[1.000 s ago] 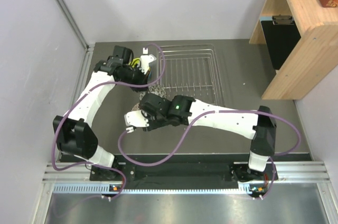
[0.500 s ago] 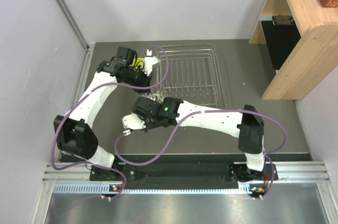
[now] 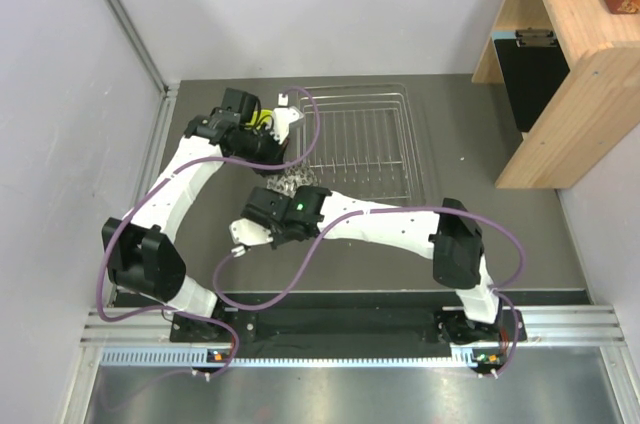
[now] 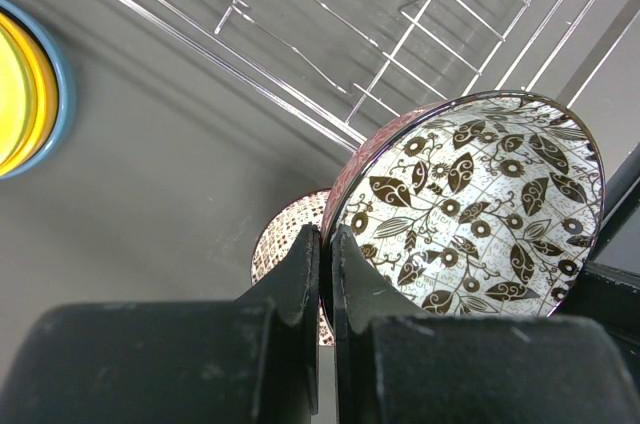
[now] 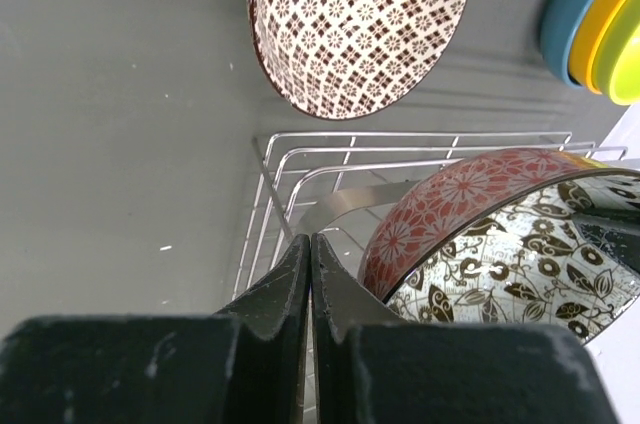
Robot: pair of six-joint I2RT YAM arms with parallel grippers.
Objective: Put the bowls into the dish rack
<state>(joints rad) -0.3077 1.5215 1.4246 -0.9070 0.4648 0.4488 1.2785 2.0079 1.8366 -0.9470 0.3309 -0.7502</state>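
Bowl [image 4: 480,214] at dish rack's [image 4: 200,42] left edge

Top camera looked down from behind the near edge; both wrist cameras (very close) shared leaf-patterned bowl [image 4: 470,214] and dish rack [image 3: 370,139].

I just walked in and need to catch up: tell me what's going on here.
The left gripper is shut on the rim of a white round bowl with brown leaves inside and pinkish-red flowers outside, holding it tilted at the corner of the silver wire dish rack. The right gripper is shut on nothing beside it. A white bowl with a brownish-red checked pattern and a stack of plain blue, orange and lime-yellow bowls sit on the grey table, outside the rack.
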